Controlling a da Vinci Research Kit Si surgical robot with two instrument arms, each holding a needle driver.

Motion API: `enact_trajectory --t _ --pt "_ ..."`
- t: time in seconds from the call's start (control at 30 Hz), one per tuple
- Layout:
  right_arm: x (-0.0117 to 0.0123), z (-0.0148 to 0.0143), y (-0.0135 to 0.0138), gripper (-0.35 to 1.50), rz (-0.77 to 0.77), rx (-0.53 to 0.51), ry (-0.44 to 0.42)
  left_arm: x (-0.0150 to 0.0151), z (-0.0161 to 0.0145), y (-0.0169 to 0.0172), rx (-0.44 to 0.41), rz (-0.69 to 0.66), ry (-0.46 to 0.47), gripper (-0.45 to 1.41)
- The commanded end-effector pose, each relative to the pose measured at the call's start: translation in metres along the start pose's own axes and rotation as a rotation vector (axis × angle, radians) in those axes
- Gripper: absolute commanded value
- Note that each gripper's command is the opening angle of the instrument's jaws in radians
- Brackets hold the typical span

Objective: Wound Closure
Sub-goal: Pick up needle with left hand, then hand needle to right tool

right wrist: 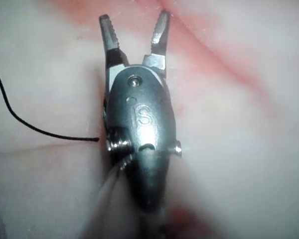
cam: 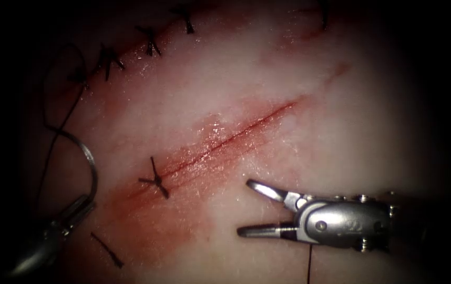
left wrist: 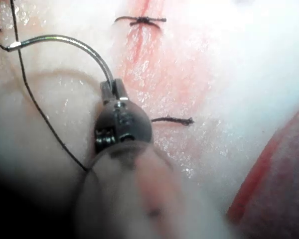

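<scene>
Left of the cut (cam: 225, 142), needle (cam: 86, 158) pinched near one end by the left gripper (cam: 81, 206), clear of the tissue (cam: 288, 79), thread (cam: 60, 129) trailing into shadow. Right gripper (cam: 246, 208) spread empty just right of the cut, shaft lost in darkness.

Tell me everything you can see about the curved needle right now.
The curved silver steel needle is a thin, shiny arc, clear of the pale pork tissue and left of the red cut. The left arm's grey metal tool grips it near one end, jaws shut. From there it arcs over to its other end, where dark thread joins it. Nothing else touches it.
</scene>
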Motion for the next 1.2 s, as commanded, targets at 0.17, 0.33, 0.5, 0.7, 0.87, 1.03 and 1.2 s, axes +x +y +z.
enact_trajectory --t 0.17,0.33,0.5,0.7,0.87,1.03,1.2 --pt "0.0023 0.0019 0.0004 1.18 0.177 -0.05 -0.095 0.0037 0.001 0.0035 0.019 0.08 0.052 -0.45" --pt "0.0051 0.0025 0.0013 1.17 0.233 -0.065 -0.197 0.0058 0.0019 0.0053 0.051 0.125 0.057 -0.45" --pt "0.0072 0.0025 0.0017 0.81 0.446 -0.108 -0.208 0.0064 0.0039 0.0066 0.096 0.193 0.055 -0.45" --pt "0.0096 0.0029 0.0008 0.66 0.487 -0.216 -0.246 0.0061 0.0063 0.0077 0.203 0.307 0.018 -0.45" --pt "0.0115 0.0043 0.0 1.05 0.497 -0.278 -0.327 0.0063 0.0077 0.0087 0.296 0.403 0.004 -0.45" --pt "0.0126 0.0059 0.0005 1.27 0.484 -0.332 -0.359 0.0068 0.008 0.0097 0.356 0.461 0.022 -0.45" --pt "0.0125 0.0073 0.0008 1.28 0.489 -0.355 -0.37 0.0072 0.0076 0.0103 0.428 0.539 0.008 -0.45"
